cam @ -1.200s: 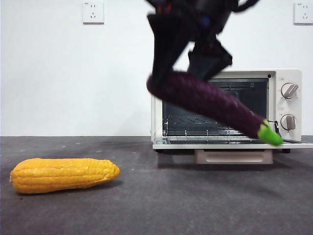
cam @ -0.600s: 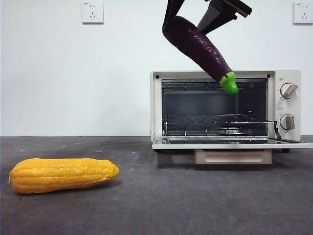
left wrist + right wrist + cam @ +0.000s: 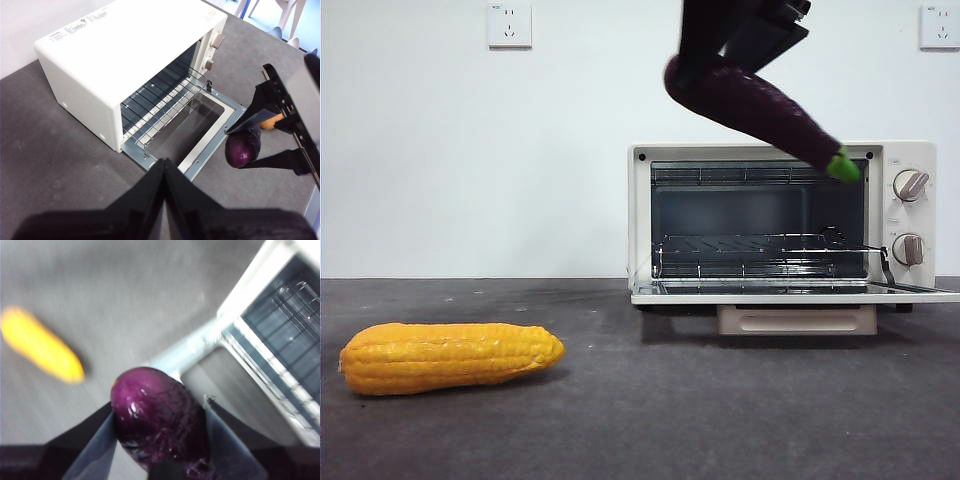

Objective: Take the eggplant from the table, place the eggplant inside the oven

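The dark purple eggplant (image 3: 750, 108) hangs in the air above the oven's open front, its fat end up and its green stem tip pointing down toward the knobs. My right gripper (image 3: 720, 45) is shut on that fat end, which the right wrist view shows as the eggplant (image 3: 157, 422) clamped between both jaws. The cream-white oven (image 3: 905, 215) stands on the dark grey table (image 3: 620, 400) with its glass door (image 3: 790, 295) folded flat and the wire rack showing. My left gripper (image 3: 164, 167) is shut on nothing, high over the table by the oven (image 3: 110, 45). From there the eggplant (image 3: 243, 147) shows beyond the door.
A yellow corn cob (image 3: 450, 356) lies on the table at the front left, well away from the oven. It also shows blurred as the corn cob (image 3: 42, 347) in the right wrist view. Two wall sockets sit high on the white back wall.
My right gripper lifted the eggplant from in front of the oven's opening to above it. In the last half second it lowered slightly and the stem tip swung toward the knobs.
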